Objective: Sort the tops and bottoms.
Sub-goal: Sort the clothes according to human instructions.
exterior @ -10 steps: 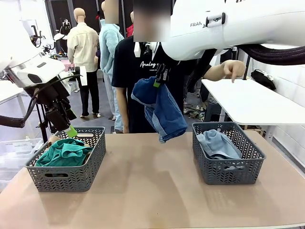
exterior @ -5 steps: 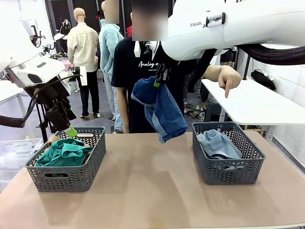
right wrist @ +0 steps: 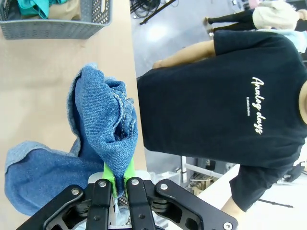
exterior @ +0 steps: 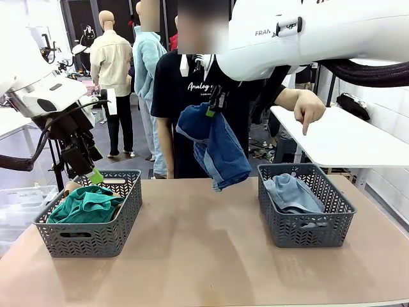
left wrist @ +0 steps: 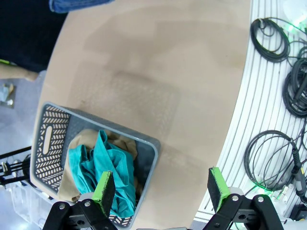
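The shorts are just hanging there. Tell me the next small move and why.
Probably carry the right gripper rightward over the right basket. It is shut on the dark blue shorts, held above the table's middle; the person's hand points down at that basket, where the pale denim piece lies.

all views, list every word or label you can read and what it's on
"Analog days": white script on the person's black T-shirt, sideways in the right wrist view, partly hidden in the front view.
Smaller white line beneath it: too small to read.
"FRAN": grey letters on the white right arm, cut off by a black clip.
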Robot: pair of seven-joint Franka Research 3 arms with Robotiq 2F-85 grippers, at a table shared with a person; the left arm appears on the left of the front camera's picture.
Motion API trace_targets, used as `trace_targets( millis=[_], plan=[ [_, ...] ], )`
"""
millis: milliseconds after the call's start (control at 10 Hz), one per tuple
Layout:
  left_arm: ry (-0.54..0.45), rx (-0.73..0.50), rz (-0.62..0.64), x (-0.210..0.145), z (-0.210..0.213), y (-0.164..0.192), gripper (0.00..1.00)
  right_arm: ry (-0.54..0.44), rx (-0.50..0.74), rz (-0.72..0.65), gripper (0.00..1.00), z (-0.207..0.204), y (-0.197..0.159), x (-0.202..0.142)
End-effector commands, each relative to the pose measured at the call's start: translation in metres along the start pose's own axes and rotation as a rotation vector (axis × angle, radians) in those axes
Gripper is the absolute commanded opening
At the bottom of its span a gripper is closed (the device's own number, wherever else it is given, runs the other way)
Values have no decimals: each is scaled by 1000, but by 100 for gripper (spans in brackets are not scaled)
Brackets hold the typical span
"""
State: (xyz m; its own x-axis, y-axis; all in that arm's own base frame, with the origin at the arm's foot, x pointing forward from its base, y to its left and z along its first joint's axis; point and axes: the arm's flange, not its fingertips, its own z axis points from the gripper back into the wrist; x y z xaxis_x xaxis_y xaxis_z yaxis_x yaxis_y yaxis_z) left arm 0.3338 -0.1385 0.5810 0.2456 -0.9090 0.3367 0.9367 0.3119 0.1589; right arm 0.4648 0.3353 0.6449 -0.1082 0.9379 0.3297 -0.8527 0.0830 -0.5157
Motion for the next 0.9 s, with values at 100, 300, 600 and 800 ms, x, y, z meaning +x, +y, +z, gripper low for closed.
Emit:
trace_targets(
  millis=[100, 300, 600, 800],
  plan=[
    [4, -6, -6, -3, 1, 0, 100, -34, -142, -119, 0, 69, -13, -22],
    [4, -6, -6, -3, 1, 0, 100, -19, -231, -204, 0, 105, -18, -44],
    [4, -6, -6, -3, 1, 0, 100, 39, -307, -371, 0, 136, -13, -93],
    [4, -6, -6, -3, 1, 0, 100, 71, -272, -466, 0, 125, -4, -127]
  ],
)
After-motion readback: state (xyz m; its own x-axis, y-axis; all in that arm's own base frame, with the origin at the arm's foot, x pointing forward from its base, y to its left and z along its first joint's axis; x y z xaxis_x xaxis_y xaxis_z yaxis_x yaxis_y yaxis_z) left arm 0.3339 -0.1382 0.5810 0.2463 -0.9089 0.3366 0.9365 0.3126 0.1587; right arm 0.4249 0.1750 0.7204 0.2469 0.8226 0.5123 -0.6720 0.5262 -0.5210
